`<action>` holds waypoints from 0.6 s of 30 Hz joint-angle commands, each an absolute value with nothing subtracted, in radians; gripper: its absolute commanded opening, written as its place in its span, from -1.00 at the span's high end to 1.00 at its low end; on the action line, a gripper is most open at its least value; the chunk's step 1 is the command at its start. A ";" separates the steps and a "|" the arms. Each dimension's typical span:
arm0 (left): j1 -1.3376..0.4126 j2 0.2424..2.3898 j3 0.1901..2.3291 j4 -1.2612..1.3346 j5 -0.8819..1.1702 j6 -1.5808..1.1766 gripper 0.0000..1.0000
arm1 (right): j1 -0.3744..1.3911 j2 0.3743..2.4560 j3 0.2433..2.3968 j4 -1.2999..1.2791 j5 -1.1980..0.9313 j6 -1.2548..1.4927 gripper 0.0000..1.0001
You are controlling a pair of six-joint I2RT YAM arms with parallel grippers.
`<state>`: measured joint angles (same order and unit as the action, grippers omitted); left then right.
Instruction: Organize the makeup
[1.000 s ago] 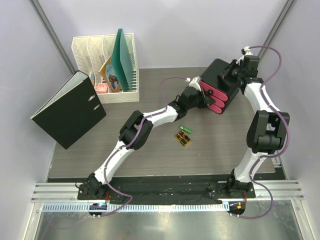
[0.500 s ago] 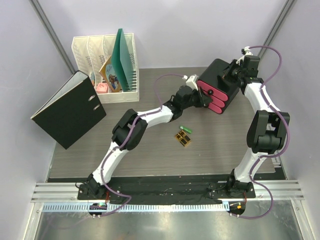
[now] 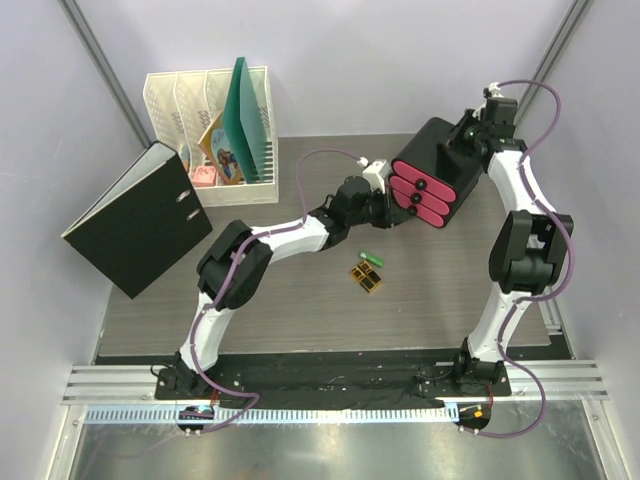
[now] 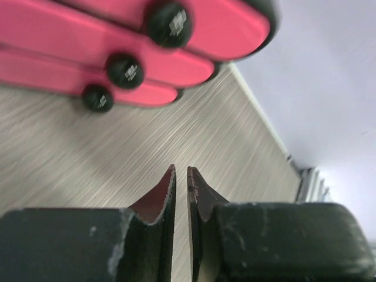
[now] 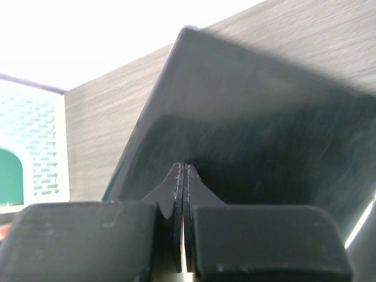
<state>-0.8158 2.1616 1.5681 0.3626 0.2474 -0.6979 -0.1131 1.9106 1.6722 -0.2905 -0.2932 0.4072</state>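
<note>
Though the left gripper (image 4: pixel 181 176) is partly hidden from above, its wrist camera shows the fingers drawn nearly together on nothing, below blurred pink drawers (image 4: pixel 70 29). On the table (image 3: pixel 300 300), the small green tube (image 3: pixel 372 258) and gold-and-black cases (image 3: pixel 366 279) are seen only from overhead, lettering unreadable. The right gripper (image 5: pixel 183 171) is seen pressed closed at the black box (image 5: pixel 247 117).
</note>
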 commanded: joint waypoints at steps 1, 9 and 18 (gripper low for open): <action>-0.807 2.094 1.529 0.298 0.261 -0.611 0.78 | -0.120 2.006 1.795 -0.420 -0.196 0.414 0.98; -0.804 2.098 1.496 0.247 0.264 -0.591 0.88 | -0.160 2.144 2.020 -0.465 -0.170 0.442 0.98; -0.801 2.128 1.502 0.219 0.275 -0.600 0.96 | -0.187 2.227 2.117 -0.498 -0.160 0.440 0.98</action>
